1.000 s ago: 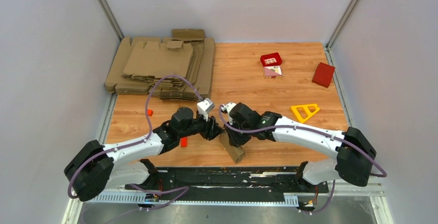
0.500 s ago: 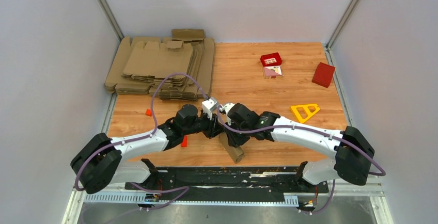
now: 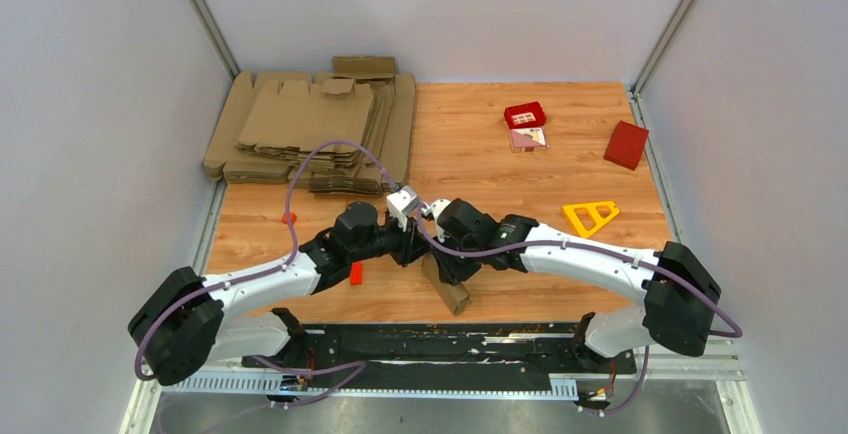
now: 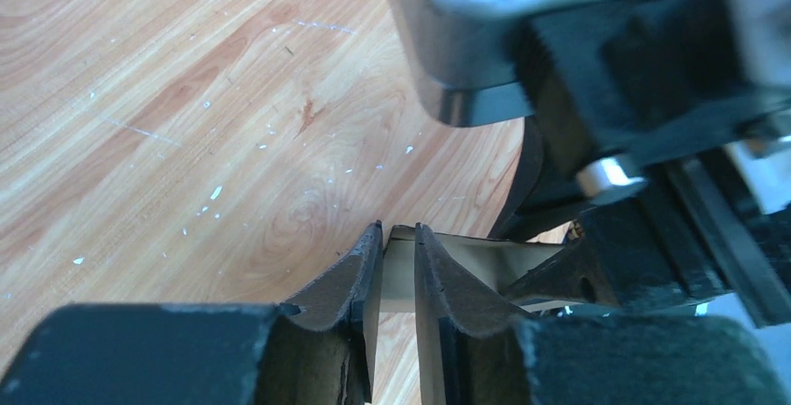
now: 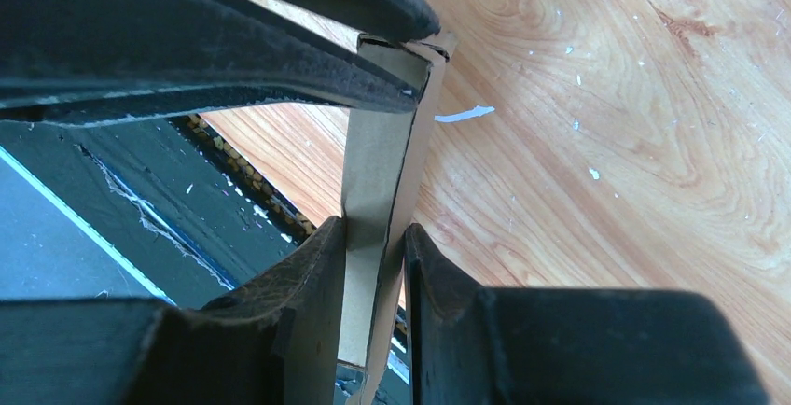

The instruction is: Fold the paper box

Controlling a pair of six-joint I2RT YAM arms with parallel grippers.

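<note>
The paper box (image 3: 447, 288) is a small brown cardboard piece held just above the table near its front edge, between both arms. My left gripper (image 3: 420, 251) meets it from the left and is closing on one of its edges; in the left wrist view the cardboard (image 4: 399, 265) shows between the two fingers. My right gripper (image 3: 447, 266) comes from the right and is shut on the same piece; in the right wrist view the folded cardboard strip (image 5: 378, 190) runs up between the fingers. The two grippers touch or nearly touch above the box.
A big pile of flat cardboard blanks (image 3: 310, 129) lies at the back left. A red box (image 3: 626, 144), a small red tray on a card (image 3: 525, 122) and a yellow triangle (image 3: 590, 216) lie at the right. Small orange pieces (image 3: 355, 273) lie by the left arm.
My left gripper has barely moved, but its fingers have been closing. The right gripper and the box have shifted slightly left.
</note>
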